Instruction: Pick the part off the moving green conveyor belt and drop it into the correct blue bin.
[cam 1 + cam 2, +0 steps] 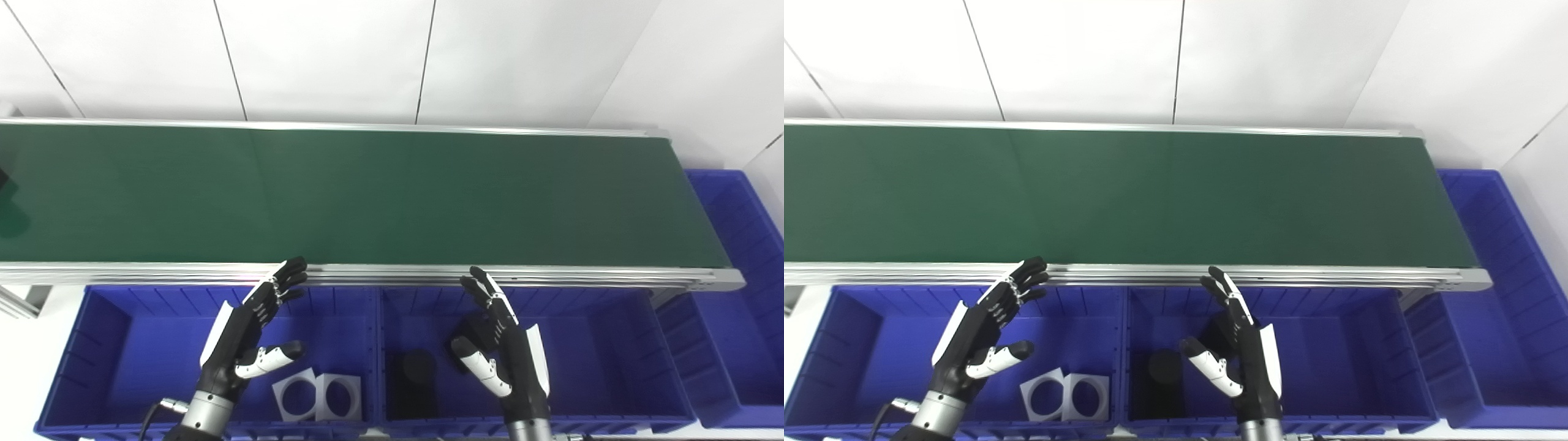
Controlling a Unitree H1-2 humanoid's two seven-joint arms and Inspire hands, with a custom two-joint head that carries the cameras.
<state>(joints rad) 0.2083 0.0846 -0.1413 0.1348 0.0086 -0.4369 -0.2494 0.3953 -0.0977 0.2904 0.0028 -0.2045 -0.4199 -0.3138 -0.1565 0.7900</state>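
Both hands are held spread, nothing gripped. The left hand (248, 334) is raised over the left bin (110, 361), two white parts (317, 397) lying just beside its thumb. The right hand (499, 343) is raised over the middle bin (612, 361), a black part (416, 380) beside it. A dark part is just seen on the belt (367, 196) at the far left edge.

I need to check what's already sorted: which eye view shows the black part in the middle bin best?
The right eye view. There the black part lies clear of the right hand, its round top outlined against the blue bin. The left eye view shows it too, but darker, blending into shadow beside the hand.
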